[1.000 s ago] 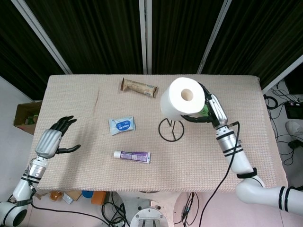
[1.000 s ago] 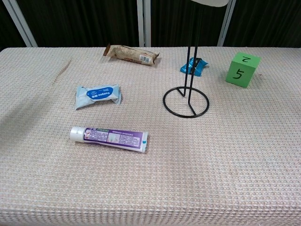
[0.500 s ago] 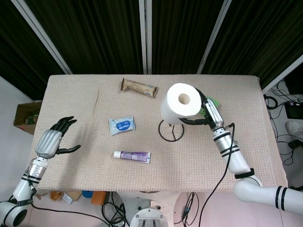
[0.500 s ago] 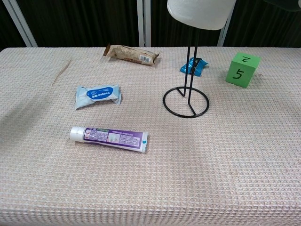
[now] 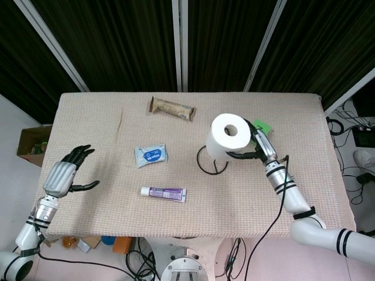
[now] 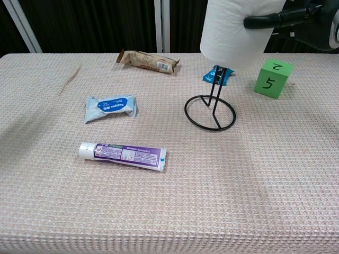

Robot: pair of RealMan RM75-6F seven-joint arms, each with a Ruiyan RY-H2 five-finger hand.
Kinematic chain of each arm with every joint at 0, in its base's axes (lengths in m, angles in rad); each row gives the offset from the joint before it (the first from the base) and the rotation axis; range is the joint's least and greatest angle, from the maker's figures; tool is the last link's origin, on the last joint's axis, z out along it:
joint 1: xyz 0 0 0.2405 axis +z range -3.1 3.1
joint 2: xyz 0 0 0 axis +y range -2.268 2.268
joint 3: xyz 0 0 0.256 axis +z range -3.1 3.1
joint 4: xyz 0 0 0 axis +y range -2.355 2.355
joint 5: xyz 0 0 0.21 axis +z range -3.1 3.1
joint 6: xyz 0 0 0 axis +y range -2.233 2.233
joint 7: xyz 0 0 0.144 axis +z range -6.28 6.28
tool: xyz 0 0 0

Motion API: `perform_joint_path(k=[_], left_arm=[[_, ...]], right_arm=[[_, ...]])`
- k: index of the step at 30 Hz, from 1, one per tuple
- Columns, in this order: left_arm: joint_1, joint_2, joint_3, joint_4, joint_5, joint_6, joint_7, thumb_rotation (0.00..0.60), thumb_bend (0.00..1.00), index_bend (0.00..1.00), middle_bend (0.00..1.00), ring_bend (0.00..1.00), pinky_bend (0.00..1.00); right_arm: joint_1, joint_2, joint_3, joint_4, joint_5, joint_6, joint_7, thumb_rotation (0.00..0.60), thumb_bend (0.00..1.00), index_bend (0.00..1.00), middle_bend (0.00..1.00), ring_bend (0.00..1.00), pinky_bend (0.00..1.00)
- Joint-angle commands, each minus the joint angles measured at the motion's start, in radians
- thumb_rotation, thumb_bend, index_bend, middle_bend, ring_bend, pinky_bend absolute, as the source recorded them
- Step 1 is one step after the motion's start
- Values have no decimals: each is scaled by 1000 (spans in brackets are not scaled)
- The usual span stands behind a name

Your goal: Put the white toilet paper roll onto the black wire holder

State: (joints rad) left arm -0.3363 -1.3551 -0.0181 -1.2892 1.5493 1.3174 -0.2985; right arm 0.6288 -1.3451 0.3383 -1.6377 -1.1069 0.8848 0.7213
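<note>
**Right of centre: roll held over the wire holder**

Right of centre in the head view, the white toilet paper roll [image 5: 229, 136] is held by the right hand [image 5: 258, 146], with dark fingers [image 6: 270, 20] wrapped against its side. The roll is seen upright, its core hole facing up, directly over the black wire holder [image 6: 210, 111]. In the chest view the holder's stem is seen running up into the underside of the roll; the ring base rests on the counter [image 5: 105, 211]. How far the roll sits down the stem cannot be told.

At the lower left of the head view, the left hand [image 5: 63, 177] is held wide, fingers spread, holding nothing.

Also noted on the counter: a wipes packet [image 6: 110, 107], a toothpaste tube [image 6: 123, 156], a brown snack wrapper [image 6: 147, 61], a small blue packet [image 6: 219, 74] and a green cube [image 6: 273, 79] marked with numerals.
</note>
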Motion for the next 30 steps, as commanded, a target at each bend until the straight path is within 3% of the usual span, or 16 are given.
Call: perform_joint_path(k=[1, 3, 5, 8, 16, 19, 22, 26, 28, 30], left_arm=[[-1, 0, 0, -3, 1, 1, 3, 94, 38, 112, 62, 60, 229], [-1, 0, 0, -4, 1, -1, 5, 93, 37, 113, 62, 60, 229], [-1, 1, -1, -5, 0, -1, 7, 92, 37, 112, 62, 60, 229], [0, 2, -1, -6, -1, 0, 7, 94, 37, 113, 62, 60, 229], [4, 3, 0, -4, -3, 2, 5, 92, 38, 112, 62, 60, 229], [8, 6, 2, -6, 0, 9, 7, 92, 38, 113, 62, 60, 229], [16, 15, 4, -9, 1, 18, 18, 93, 38, 113, 62, 60, 229], [35, 29, 10, -18, 0, 41, 49, 94, 38, 112, 62, 60, 229], [56, 35, 19, -22, 0, 61, 82, 93, 38, 113, 62, 60, 229], [82, 36, 28, -21, 1, 93, 124, 92, 38, 113, 62, 59, 229]], right_arm=[[-6, -9, -16, 28, -25, -23, 21, 600, 115, 295, 236, 180, 287], [-5, -11, -28, 46, -59, -44, 42, 600, 92, 160, 169, 111, 224], [-4, -8, -39, 64, -104, -61, 68, 600, 28, 14, 44, 19, 85], [-8, -20, -45, 93, -154, -39, 87, 600, 0, 0, 0, 0, 0], [-28, -16, -66, 105, -215, 3, 108, 600, 0, 0, 0, 0, 0], [-70, 16, -109, 104, -306, 93, 59, 600, 0, 0, 0, 0, 0], [-144, 55, -185, 143, -421, 239, -131, 600, 0, 0, 0, 0, 0], [-306, 67, -254, 190, -418, 451, -608, 600, 23, 0, 0, 0, 0], [-382, 64, -286, 217, -392, 521, -740, 600, 44, 0, 0, 0, 0], [-439, 58, -309, 238, -368, 564, -775, 600, 57, 0, 0, 0, 0]])
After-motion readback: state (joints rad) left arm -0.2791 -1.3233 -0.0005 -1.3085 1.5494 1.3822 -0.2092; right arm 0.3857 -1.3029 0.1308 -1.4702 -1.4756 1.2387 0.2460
